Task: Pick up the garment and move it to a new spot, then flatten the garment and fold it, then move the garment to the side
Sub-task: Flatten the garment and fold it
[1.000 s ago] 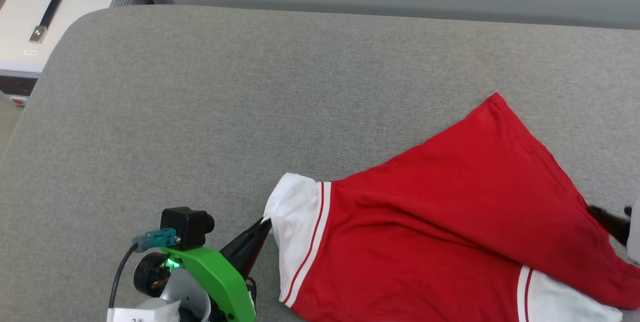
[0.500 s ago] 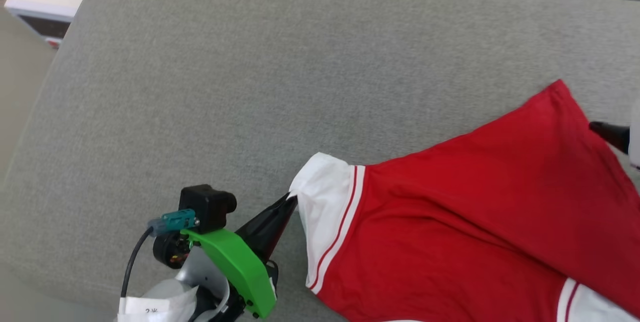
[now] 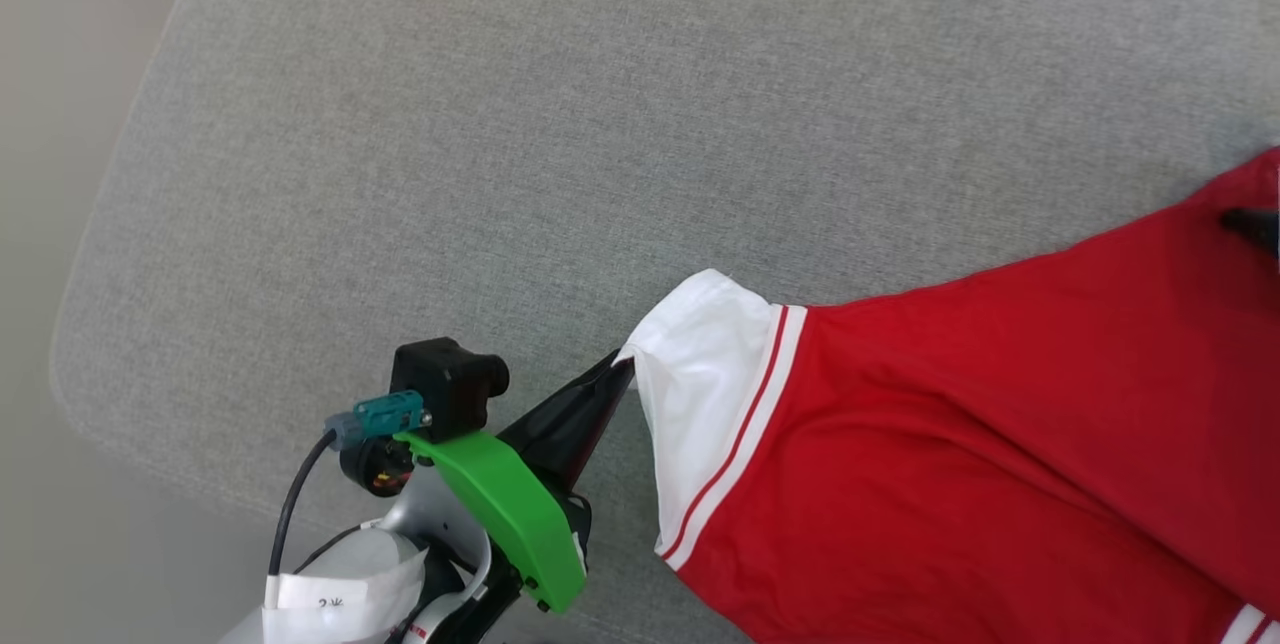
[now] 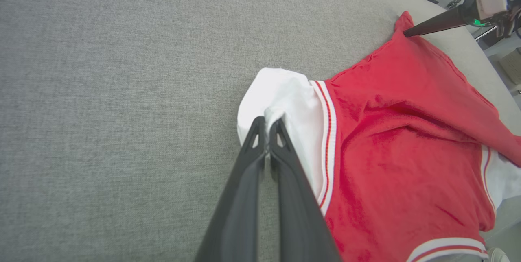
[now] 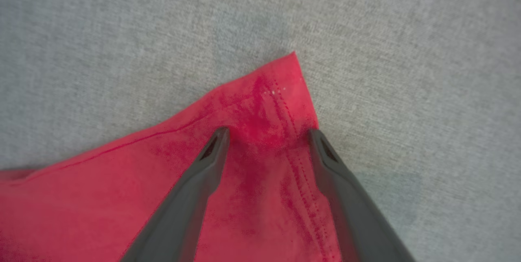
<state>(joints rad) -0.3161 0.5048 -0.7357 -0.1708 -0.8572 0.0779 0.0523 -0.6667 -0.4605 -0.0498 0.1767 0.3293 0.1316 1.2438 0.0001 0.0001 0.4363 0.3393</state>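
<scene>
Flatten step: garment (image 3: 950,424) lies wrinkled on the grey bench (image 3: 500,144), right of centre in head view and running off the right edge.
Left gripper (image 4: 266,123) has its fingers pressed together on the edge of the white sleeve (image 4: 285,99). Right gripper (image 5: 266,134) has its fingers spread, straddling the red hem corner (image 5: 285,87), nothing pinched there. My read: close right on that corner before any pull, both layers if possible. Then draw the two grips apart, low over the bench, so the folds across the red body go flat. Pull evenly; the sleeve pinch looks shallow and could slip. No lettering visible, so can't tell which face is up.
</scene>
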